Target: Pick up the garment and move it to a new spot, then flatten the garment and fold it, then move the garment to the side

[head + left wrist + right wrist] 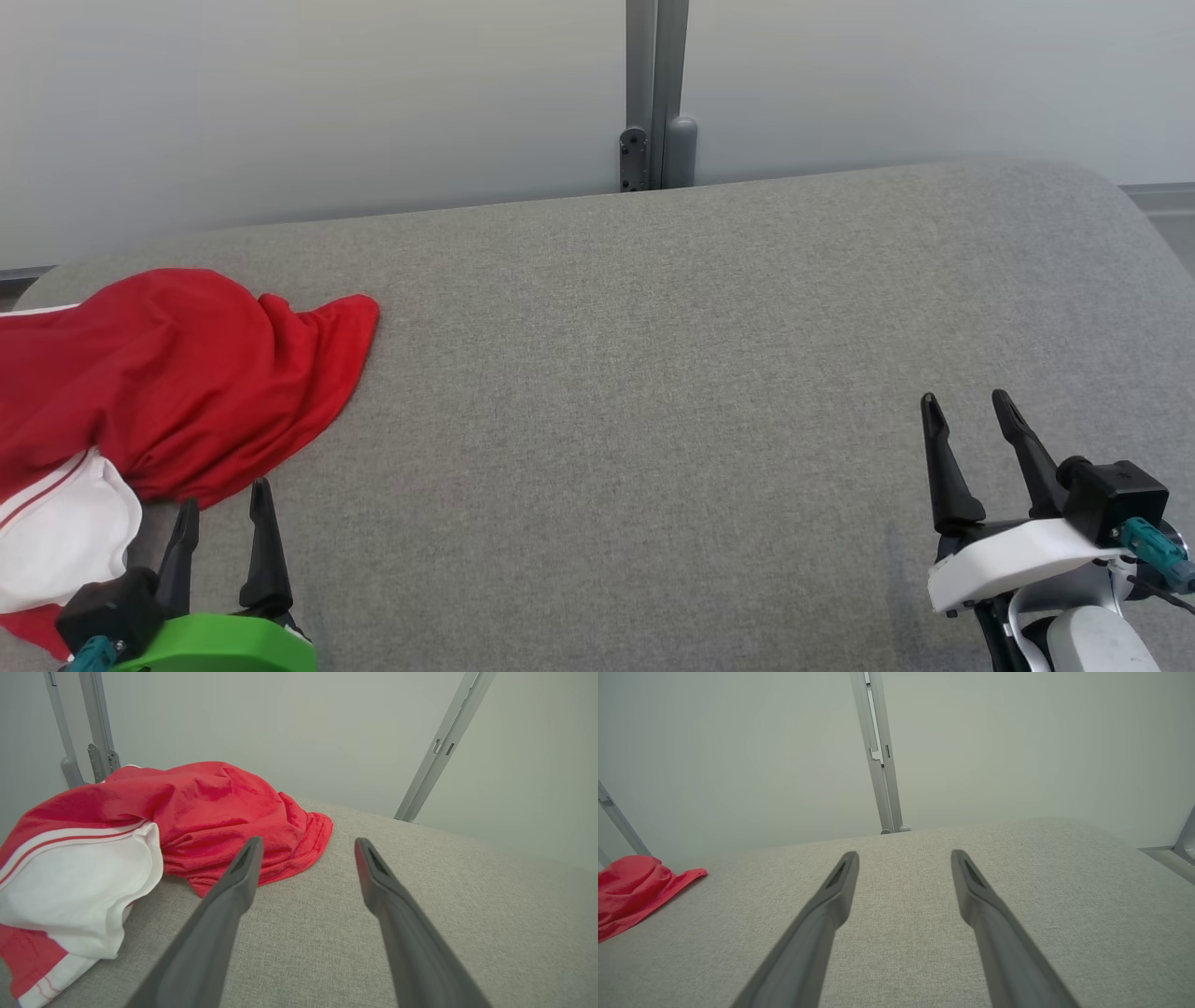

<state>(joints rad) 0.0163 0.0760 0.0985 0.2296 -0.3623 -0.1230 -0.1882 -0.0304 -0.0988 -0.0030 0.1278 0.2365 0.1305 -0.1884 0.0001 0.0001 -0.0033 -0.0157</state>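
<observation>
The garment (177, 383), red with a white panel and white striping, lay crumpled in a heap at the left edge of the head view, on a grey fabric-covered surface (653, 373). One red flap extended toward the frame centre. The white panel sat at the lower left of the heap.

The left gripper (225, 495) stood at the lower left of the head view with its two dark fingers spread apart and nothing between them. Its fingertips were just beside the near edge of the garment; contact could not be confirmed. In the left wrist view, the garment occupied the left half of the frame, and the red hem appeared behind the left-hand fingertip (252, 851).

The right gripper (964, 399) stood at the lower right of the head view, released, fingers apart, grasping nothing, well apart from the garment. In the right wrist view, bare surface lay between its fingers (840, 877), and the garment showed at the far left edge.

A grey metal post (656, 93) rose against the pale wall (280, 112) at the top centre.
</observation>
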